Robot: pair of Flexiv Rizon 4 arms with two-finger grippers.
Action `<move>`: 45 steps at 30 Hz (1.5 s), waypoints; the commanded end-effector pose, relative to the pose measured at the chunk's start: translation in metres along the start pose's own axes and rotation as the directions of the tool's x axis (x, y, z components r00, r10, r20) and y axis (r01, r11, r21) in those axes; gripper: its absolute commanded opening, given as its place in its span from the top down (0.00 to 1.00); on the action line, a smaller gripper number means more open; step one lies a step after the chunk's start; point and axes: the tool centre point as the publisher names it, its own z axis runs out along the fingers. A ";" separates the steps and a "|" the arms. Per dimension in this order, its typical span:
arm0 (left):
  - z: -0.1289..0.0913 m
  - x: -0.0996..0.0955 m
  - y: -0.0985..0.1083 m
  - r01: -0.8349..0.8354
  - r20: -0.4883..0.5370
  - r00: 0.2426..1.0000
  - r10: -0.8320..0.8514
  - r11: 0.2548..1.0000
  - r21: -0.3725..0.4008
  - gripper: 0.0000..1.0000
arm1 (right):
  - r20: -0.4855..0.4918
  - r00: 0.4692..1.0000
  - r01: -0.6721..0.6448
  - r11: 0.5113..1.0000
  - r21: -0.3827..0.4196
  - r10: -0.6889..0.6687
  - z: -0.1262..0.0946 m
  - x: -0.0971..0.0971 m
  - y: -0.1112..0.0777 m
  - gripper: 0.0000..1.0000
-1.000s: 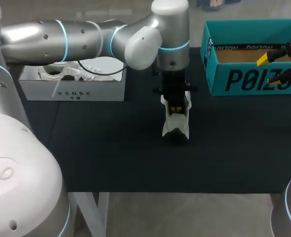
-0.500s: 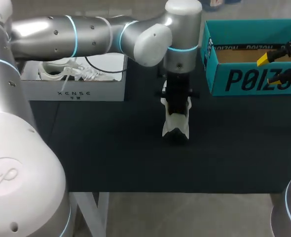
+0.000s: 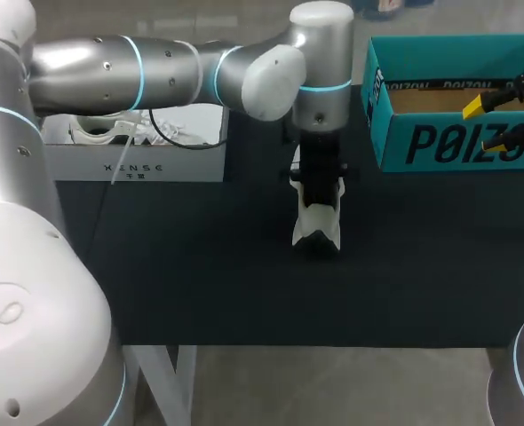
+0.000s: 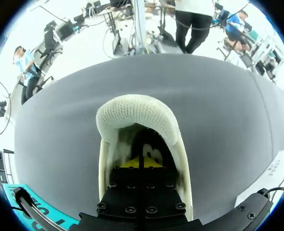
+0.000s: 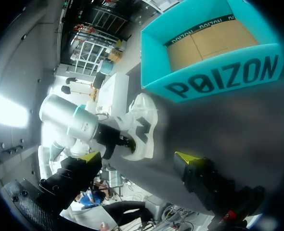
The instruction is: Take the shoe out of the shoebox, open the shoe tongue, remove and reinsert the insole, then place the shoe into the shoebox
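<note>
The white shoe (image 3: 316, 222) sits on the black counter (image 3: 200, 266) in the middle of the head view. The left claw (image 4: 142, 162) is down inside the shoe's opening, and the shoe's sides go up around it. This claw is clenched.

The teal shoebox (image 3: 448, 133) is open in the upper right, well apart from the shoe. The right claw (image 3: 484, 126) hangs over the box at the right edge, released, with nothing in it.

A second ago some yellow showed on the left claw at the top of the shoe. Now the head view shows none. The arm's big joint has moved a bit to the right. The shoe has stayed put.

The left arm (image 3: 155, 71) comes in from the left, lies across the top of the picture, and bends straight down over the shoe.
</note>
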 end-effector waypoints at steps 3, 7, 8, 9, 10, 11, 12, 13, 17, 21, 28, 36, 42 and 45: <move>-0.009 0.003 -0.003 -0.021 0.015 1.000 0.020 0.999 0.044 1.00 | 0.003 1.000 -0.001 1.000 0.001 0.001 0.000 0.000 0.000 0.00; 0.006 0.002 -0.005 -0.030 -0.008 0.999 0.031 0.997 0.066 1.00 | 0.003 1.000 -0.001 1.000 0.001 0.001 0.000 0.000 0.000 0.00; 0.008 0.002 -0.006 -0.030 -0.012 0.999 0.031 0.997 0.071 1.00 | 0.003 1.000 -0.001 1.000 0.001 0.001 0.000 0.000 0.000 0.00; 0.010 0.002 -0.006 -0.030 -0.009 0.999 0.031 0.996 0.081 1.00 | 0.003 1.000 -0.001 1.000 0.001 0.001 0.000 0.000 0.000 0.00; 0.011 0.002 -0.007 -0.031 -0.009 0.999 0.032 0.996 0.082 1.00 | 0.003 1.000 -0.001 1.000 0.001 0.001 0.000 0.000 0.000 0.00; 0.013 0.001 -0.008 -0.032 -0.007 0.999 0.033 0.996 0.088 1.00 | 0.003 1.000 -0.001 1.000 0.001 0.001 0.000 0.000 0.000 0.00; 0.014 0.001 -0.008 -0.033 -0.006 0.999 0.034 0.996 0.088 1.00 | 0.003 1.000 -0.001 1.000 0.001 0.001 0.000 0.000 0.000 0.00; 0.015 0.001 -0.008 -0.033 -0.002 0.999 0.033 0.995 0.089 1.00 | 0.003 1.000 -0.001 1.000 0.001 0.001 0.000 0.000 0.000 0.00; 0.015 0.003 -0.003 -0.023 -0.024 0.999 0.024 0.999 0.033 1.00 | 0.003 1.000 -0.001 1.000 0.001 0.001 0.000 0.000 0.000 0.00; -0.002 0.006 0.002 -0.010 -0.008 1.000 0.009 1.000 -0.016 1.00 | 0.003 1.000 -0.001 1.000 0.001 0.001 0.000 0.000 0.000 0.00; -0.029 0.006 0.018 0.010 0.032 0.999 -0.007 0.994 -0.112 1.00 | 0.003 1.000 -0.001 1.000 0.001 0.001 0.000 0.000 0.000 0.00; -0.032 0.002 0.040 0.031 0.013 0.999 -0.030 0.988 -0.149 1.00 | 0.003 1.000 -0.001 1.000 0.001 0.001 0.000 0.000 0.000 0.00; -0.035 0.004 0.046 0.046 -0.003 0.999 -0.048 0.981 -0.190 0.33 | 0.003 1.000 -0.001 1.000 0.001 0.001 0.000 0.000 0.000 0.00; -0.039 0.007 0.046 0.057 -0.001 0.998 -0.058 0.979 -0.198 0.03 | 0.003 1.000 -0.001 1.000 0.001 0.001 0.000 0.000 0.000 0.00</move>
